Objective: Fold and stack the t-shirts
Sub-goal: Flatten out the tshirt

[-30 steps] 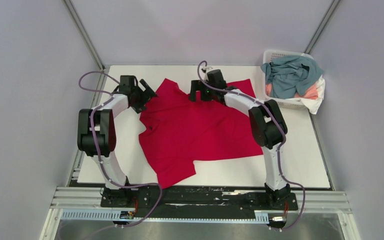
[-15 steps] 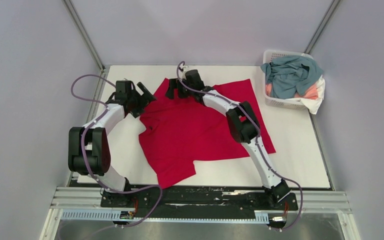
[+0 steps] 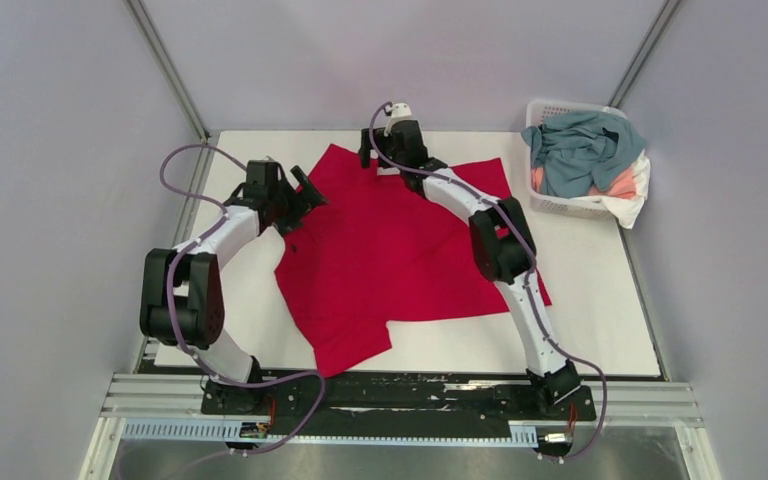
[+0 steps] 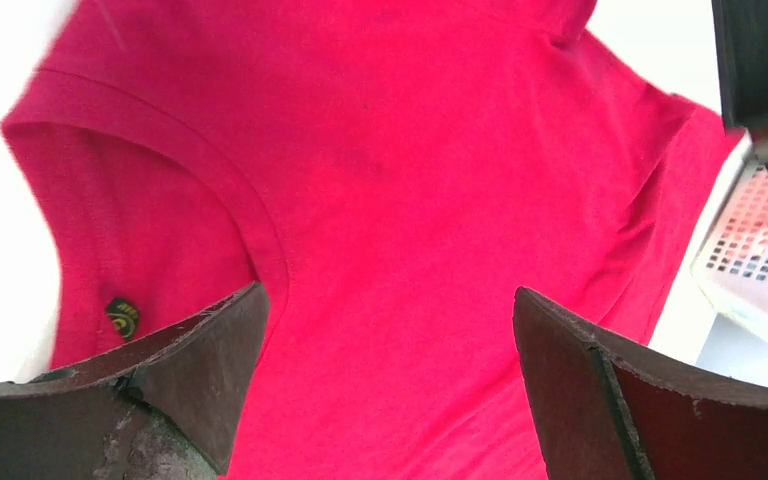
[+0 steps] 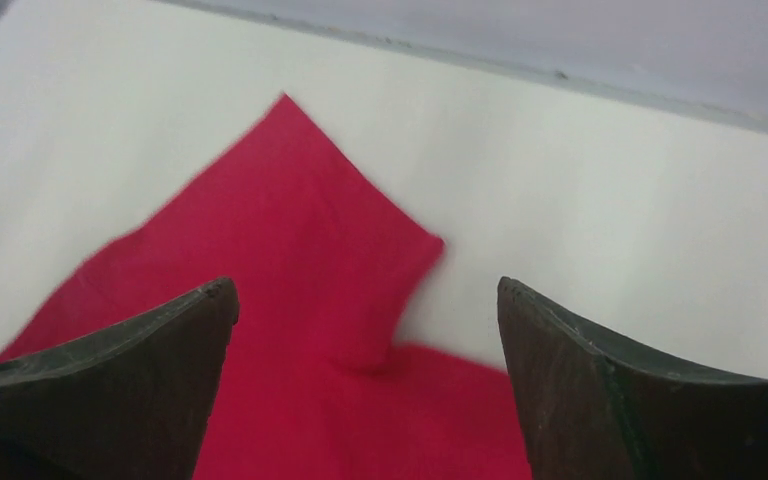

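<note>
The bright red t-shirt (image 3: 390, 250) lies spread on the white table. My left gripper (image 3: 305, 192) is open over the shirt's left edge; the left wrist view shows the collar (image 4: 240, 210) and red cloth between its parted fingers (image 4: 190, 370). My right gripper (image 3: 372, 160) is open above the far sleeve (image 5: 300, 230), nothing held between its fingers (image 5: 580, 380). Teal-grey (image 3: 580, 150), salmon-pink (image 3: 620, 185) and white (image 3: 632, 205) shirts lie in the basket.
The white lattice basket (image 3: 543, 115) stands at the table's far right corner; it also shows in the left wrist view (image 4: 760, 240). The white table (image 3: 600, 300) has bare strips at left, right and front. Grey walls enclose the sides and back.
The right gripper has moved toward the far edge. The left gripper has shifted slightly right over the shirt. The far sleeve and the left edge now lie flatter and more spread.
</note>
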Motion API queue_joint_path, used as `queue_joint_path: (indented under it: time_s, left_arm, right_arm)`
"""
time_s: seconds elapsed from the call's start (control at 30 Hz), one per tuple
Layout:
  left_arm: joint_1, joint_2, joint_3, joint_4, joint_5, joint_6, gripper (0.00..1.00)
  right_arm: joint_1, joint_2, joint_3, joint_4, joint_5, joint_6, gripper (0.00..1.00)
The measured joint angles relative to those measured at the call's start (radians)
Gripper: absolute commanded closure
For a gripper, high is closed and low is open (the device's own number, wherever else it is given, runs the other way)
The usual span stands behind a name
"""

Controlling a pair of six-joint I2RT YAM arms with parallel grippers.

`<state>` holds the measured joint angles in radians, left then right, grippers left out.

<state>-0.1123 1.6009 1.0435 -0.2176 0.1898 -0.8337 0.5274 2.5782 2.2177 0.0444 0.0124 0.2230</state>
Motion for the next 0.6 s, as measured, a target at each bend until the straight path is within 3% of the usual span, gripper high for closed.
queue_joint_path:
  time_s: [0.13, 0.33, 0.43, 0.6]
  left_arm:
    - [-0.034, 0.044, 0.023, -0.002, 0.007, 0.006, 0.0]
    - [-0.072, 0.126, 0.058, -0.01, 0.013, 0.014, 0.0]
    - [-0.077, 0.194, 0.093, -0.02, 0.015, 0.026, 0.0]
    - [-0.06, 0.318, 0.213, -0.066, 0.026, 0.037, 0.0]
  right_arm:
    - [-0.003, -0.361, -0.454, -0.019, 0.094, -0.04, 0.0]
    - [-0.028, -0.87, -0.979, -0.026, 0.2, 0.018, 0.0]
    - [-0.095, -0.952, -1.121, -0.027, 0.176, 0.073, 0.0]
    - [-0.246, -0.894, -1.255, -0.08, 0.112, 0.148, 0.0]
